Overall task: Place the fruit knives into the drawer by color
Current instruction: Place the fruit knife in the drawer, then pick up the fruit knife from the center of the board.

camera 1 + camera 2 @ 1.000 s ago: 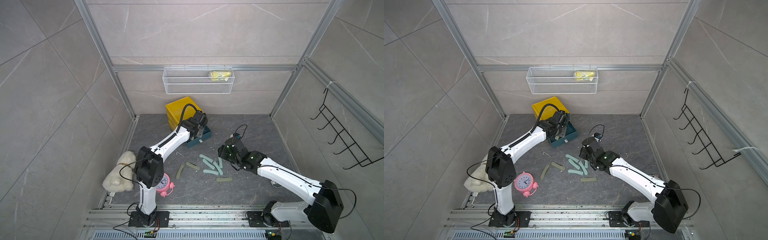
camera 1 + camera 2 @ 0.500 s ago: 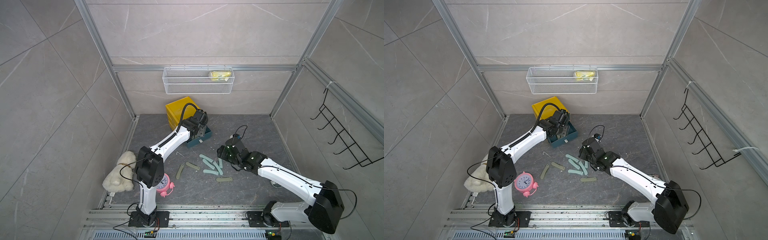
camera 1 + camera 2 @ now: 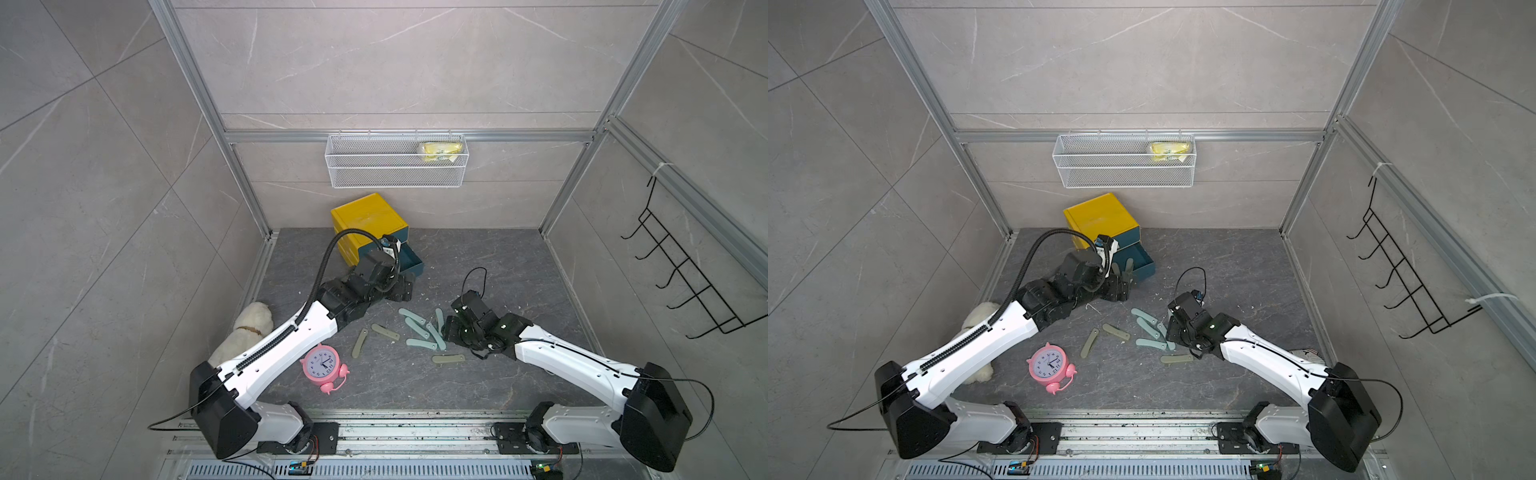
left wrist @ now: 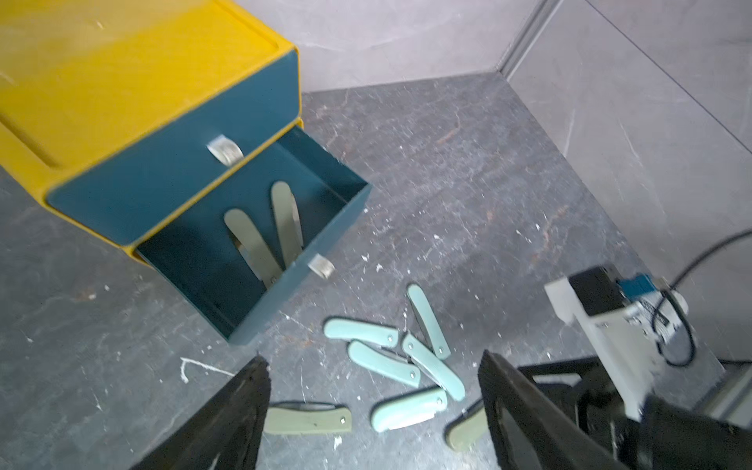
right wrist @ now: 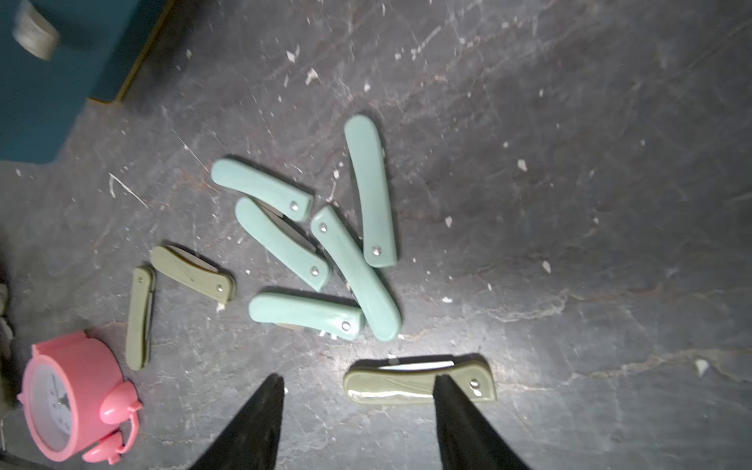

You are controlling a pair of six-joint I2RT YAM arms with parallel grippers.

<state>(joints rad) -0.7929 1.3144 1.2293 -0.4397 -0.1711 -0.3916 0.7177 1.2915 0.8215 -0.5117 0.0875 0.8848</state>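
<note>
Nearest me, well this side of the chest (image 3: pixel 365 214): a pink clock (image 3: pixel 325 365) on the floor. A white plush toy (image 3: pixel 249 328) lies further left of the chest, by the wall, partly under the left arm.

A bit closer to the chest, 3 olive knives (image 3: pixel 385 331) lie loose on the floor, all folded. 2 are near each other and the 3rd (image 5: pixel 419 382) is apart, furthest from the chest. Btwn them is a loose heap of 5 teal knives (image 3: pixel 420 344), several touching or overlapping, in front of the chest and a little to its right.

The right gripper (image 5: pixel 358 382) hangs over that 3rd olive knife w/ jaws spread and nothing btwn them. In the wrist view 1 finger (image 5: pixel 460 423) overlaps the knife's rivet end. Can't tell if it touches.

The left gripper (image 4: pixel 372 360) sits just in front of the chest w/ jaws spread wide and empty. Bare floor and teal knives show btwn the fingers.

On the chest itself the top drawer (image 4: pixel 183 175) is shut. The open drawer (image 4: pixel 325 171) right below it is pulled out toward me. 2 more olive knives (image 4: pixel 252 240) sit inside, tilted against its front wall. They're close together at that wall and fanned apart toward the back. There's a small white pull (image 4: pixel 321 266) on the front.

Beyond the chest, a white wire basket (image 3: pixel 397 166) hangs on the back wall above it, w/ a yellow packet (image 3: pixel 440 150) at its right end. A black hook rack (image 3: pixel 690 274) is on the side wall, far right of the chest.
</note>
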